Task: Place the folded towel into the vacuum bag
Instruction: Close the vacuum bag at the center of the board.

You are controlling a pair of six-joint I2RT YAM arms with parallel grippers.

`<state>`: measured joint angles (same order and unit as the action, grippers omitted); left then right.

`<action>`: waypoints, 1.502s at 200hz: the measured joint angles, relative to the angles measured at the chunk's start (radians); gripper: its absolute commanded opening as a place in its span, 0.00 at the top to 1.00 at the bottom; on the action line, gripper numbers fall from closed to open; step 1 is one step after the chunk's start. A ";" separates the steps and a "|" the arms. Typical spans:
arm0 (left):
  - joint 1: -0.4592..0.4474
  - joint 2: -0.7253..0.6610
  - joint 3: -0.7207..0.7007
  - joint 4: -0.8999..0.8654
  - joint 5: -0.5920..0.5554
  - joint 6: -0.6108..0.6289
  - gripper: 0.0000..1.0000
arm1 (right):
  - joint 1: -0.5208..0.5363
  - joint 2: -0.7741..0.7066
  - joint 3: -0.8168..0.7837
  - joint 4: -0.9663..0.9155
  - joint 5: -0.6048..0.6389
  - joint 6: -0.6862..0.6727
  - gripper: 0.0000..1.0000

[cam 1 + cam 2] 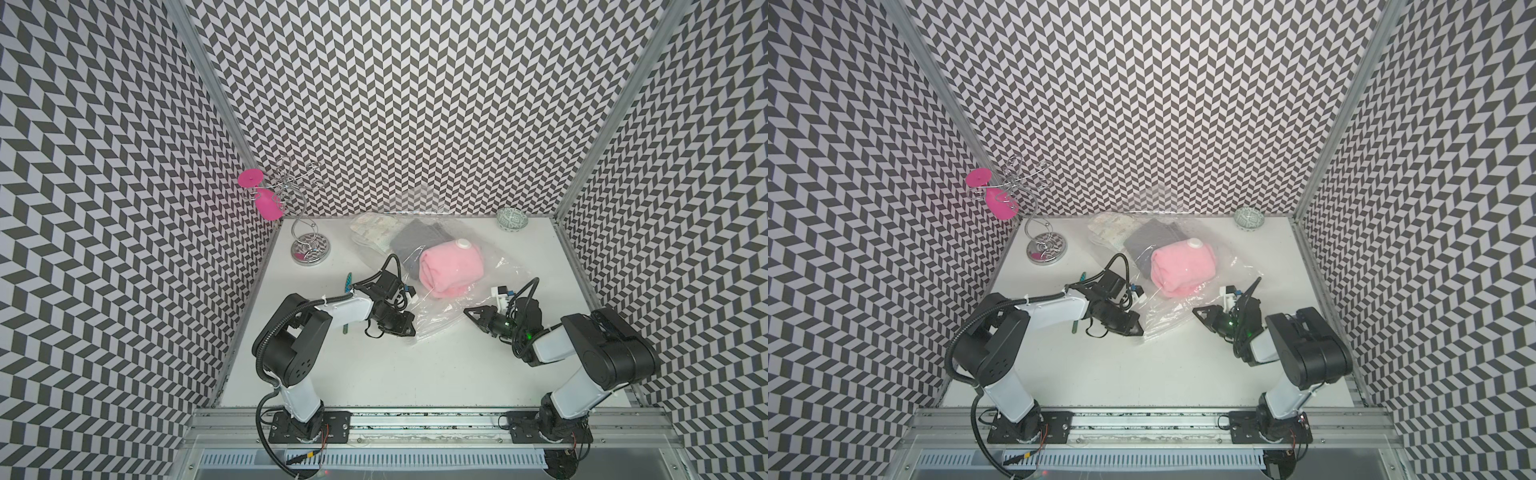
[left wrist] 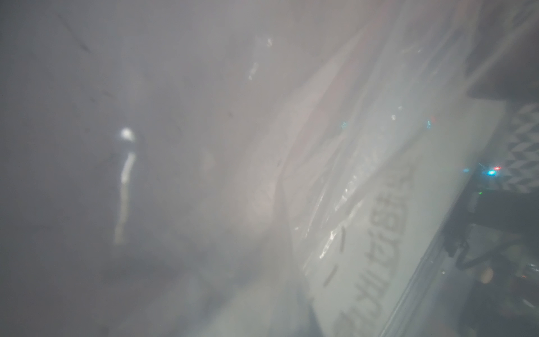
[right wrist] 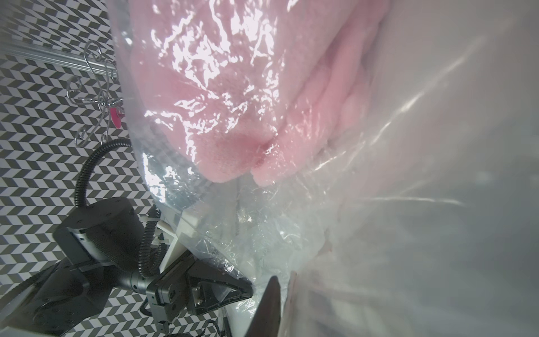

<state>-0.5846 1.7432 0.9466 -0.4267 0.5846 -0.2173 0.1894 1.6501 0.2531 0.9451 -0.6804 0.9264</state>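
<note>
Printed characters on the vacuum bag (image 2: 388,221) are too blurred to read. One pink folded towel (image 1: 451,270), one grey towel (image 1: 411,241) and one patterned cloth (image 1: 370,232) lie inside it, beyond both sets of fingertips. The left gripper (image 1: 411,328) is clamped on the bag's near edge. Whether the right gripper (image 1: 468,312) pinches anything cannot be told. The table (image 1: 415,374) is white and the walls (image 1: 415,104) are chevron-patterned.

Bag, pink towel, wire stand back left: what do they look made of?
Vacuum bag: thin clear plastic film, glossy; crinkles, glare, contents show through.
Pink towel: soft plush fabric, matte, probably fleece or terry; fuzzy rounded folds.
Stand: bent metal wire, chrome-like; its base mirrors the wall pattern.
</note>
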 measured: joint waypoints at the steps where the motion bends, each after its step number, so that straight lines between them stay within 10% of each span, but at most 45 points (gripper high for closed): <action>1: 0.000 0.000 0.000 0.000 0.000 0.000 1.00 | 0.000 0.000 0.000 0.000 0.000 0.000 0.84; 63: 0.000 0.005 0.004 0.001 0.000 0.000 1.00 | 0.000 0.000 -0.001 0.000 0.020 0.005 1.00; 300: 0.029 -0.029 -0.043 0.156 0.016 -0.009 1.00 | -0.043 -0.026 -0.080 0.097 0.219 0.240 1.00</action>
<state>-0.5552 1.7142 0.9035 -0.2703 0.6006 -0.2260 0.1467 1.6241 0.1730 1.0416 -0.4614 1.1667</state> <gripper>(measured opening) 0.048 0.080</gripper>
